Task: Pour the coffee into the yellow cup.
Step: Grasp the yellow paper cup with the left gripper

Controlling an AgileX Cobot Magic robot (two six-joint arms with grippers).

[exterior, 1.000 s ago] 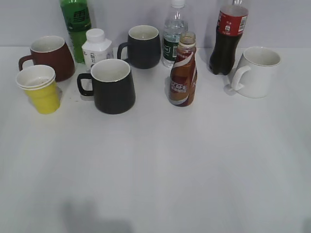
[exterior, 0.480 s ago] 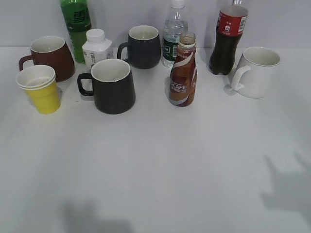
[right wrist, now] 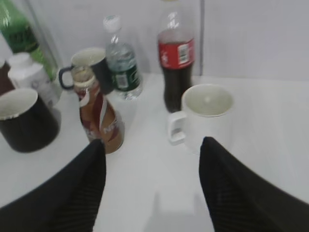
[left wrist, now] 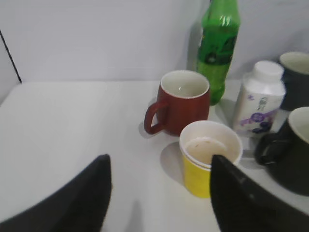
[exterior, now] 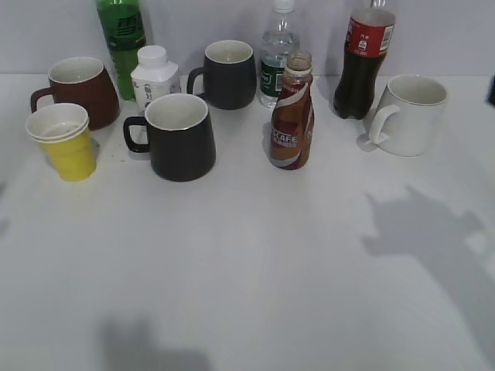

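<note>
The white table (exterior: 255,270) holds mugs and bottles in a back row. The coffee (exterior: 292,112) stands uncapped at centre, ready for pouring, well apart from the yellow cup (exterior: 65,141) at far left. Both the right gripper (right wrist: 149,186) and left gripper (left wrist: 159,193) hover spread wide and empty, each facing its own target.

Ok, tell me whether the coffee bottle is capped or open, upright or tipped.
The coffee bottle is open and upright: its neck shows no cap in the exterior view, and its base sits flat on the table.

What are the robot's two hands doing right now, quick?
Left gripper: open, holding nothing, fingers apart near the yellow cup.
Right gripper: open, holding nothing, fingers spread in front of the coffee.
</note>
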